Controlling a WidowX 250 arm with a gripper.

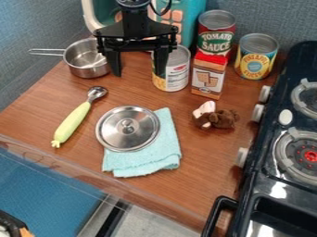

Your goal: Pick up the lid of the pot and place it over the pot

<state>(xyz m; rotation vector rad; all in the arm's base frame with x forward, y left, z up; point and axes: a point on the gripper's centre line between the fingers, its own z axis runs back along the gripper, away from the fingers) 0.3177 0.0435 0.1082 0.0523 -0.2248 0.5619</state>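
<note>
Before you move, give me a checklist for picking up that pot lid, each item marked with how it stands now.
1. Gripper open, with its fingers apart: ok.
2. Gripper above the lid: not ok; it hangs by the pot and the white-labelled can.
3. Lid knob facing up, nothing on top of it: ok.
4. Pot upright and uncovered, ready for the lid: ok.
5. Fingers clear of the white-labelled can: cannot tell; one overlaps it in the picture, and the gap in depth is unclear.
6. Lid free of the blue cloth: not ok; it still has to be lifted off it.
</note>
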